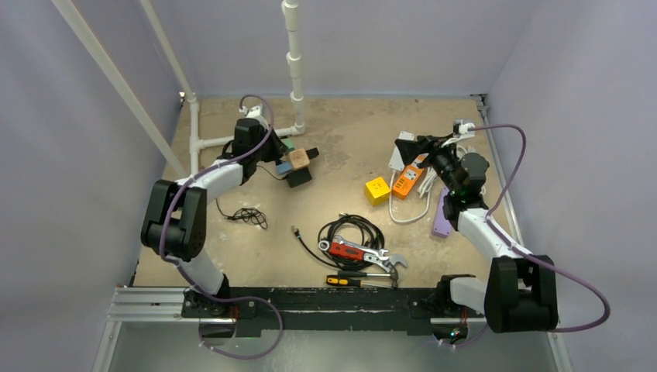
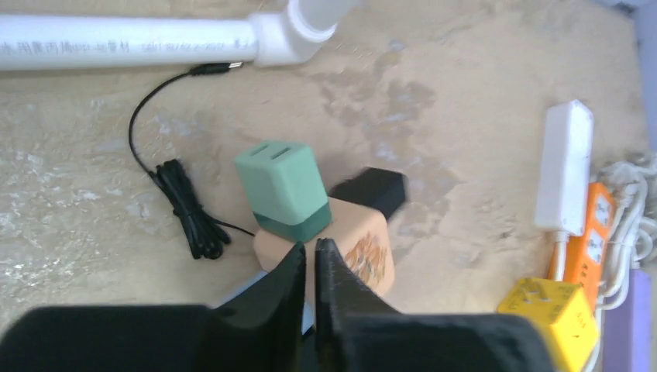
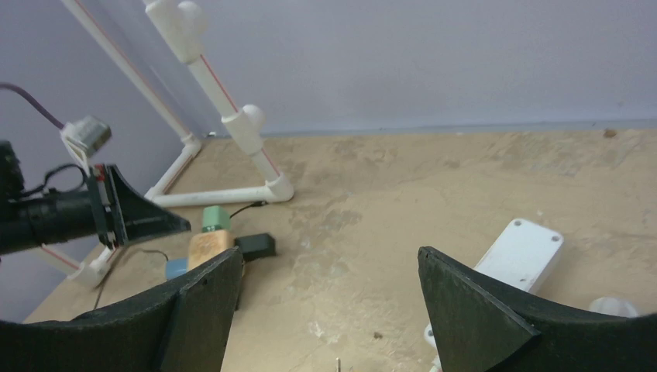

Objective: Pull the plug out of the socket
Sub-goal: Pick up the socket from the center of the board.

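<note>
A tan cube socket (image 2: pixel 364 244) lies at the back left of the table, with a green plug (image 2: pixel 283 190) on its back side, a black plug (image 2: pixel 370 189) on its right side and a blue plug (image 1: pixel 283 167) on its left. My left gripper (image 2: pixel 311 246) hovers at the cube's back left, just by the green plug. Its jaws stand almost together with only a thin slit between them, and nothing shows in the slit. My right gripper (image 3: pixel 327 254) is wide open above the white power strip (image 3: pixel 521 254), far from the socket (image 3: pixel 209 246), holding nothing.
A white pipe frame (image 1: pixel 294 70) stands behind the socket. A thin black cable bundle (image 2: pixel 186 213) lies to its left. On the right are an orange strip (image 1: pixel 408 180), a yellow cube (image 1: pixel 377 189) and a purple piece (image 1: pixel 441 217). A cable coil (image 1: pixel 352 231) and hand tools lie near the front.
</note>
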{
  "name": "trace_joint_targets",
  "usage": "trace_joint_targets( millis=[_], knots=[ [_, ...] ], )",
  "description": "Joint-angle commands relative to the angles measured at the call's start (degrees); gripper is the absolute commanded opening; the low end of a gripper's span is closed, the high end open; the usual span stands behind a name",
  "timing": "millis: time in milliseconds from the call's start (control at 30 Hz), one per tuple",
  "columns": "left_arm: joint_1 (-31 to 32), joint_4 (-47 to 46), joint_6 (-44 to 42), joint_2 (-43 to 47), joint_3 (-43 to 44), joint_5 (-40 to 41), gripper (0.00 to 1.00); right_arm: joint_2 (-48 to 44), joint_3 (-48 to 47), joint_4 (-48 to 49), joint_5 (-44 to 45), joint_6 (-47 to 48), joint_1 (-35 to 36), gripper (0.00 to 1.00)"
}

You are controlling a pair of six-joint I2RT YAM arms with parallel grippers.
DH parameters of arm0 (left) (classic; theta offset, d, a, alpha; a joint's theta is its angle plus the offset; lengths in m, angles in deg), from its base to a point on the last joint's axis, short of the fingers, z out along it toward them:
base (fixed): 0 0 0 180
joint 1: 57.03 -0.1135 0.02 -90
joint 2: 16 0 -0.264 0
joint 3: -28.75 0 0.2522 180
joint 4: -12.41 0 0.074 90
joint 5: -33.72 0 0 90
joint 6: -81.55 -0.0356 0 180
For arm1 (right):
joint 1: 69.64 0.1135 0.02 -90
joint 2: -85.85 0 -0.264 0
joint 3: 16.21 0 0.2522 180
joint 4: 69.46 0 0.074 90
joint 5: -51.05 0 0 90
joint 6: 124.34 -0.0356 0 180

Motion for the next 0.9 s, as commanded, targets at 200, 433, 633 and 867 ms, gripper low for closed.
trace_joint_targets(
  millis=[200, 433, 633, 867],
  knots=[
    [5.5, 1.2, -6.7, 9.3, -1.4, -1.0, 0.19, 9.2, -1.6, 5.6, -4.5, 0.8, 9.9, 0.87],
    [8.3, 5.2, -11.2, 9.1, 2.2, 1.3, 0.56, 11.4, -2.5, 5.4, -3.9, 1.5, 12.0, 0.87],
    [8.5, 13.9, -19.0, 4.5, 8.2, 1.7, 0.72, 11.1, -2.1, 5.1, -2.6, 1.7, 11.9, 0.88],
    [11.4, 13.0, -26.1, 2.3, 9.6, 3.4, 0.75, 10.0, -1.8, 4.9, -2.0, 1.8, 12.0, 0.88]
  ],
)
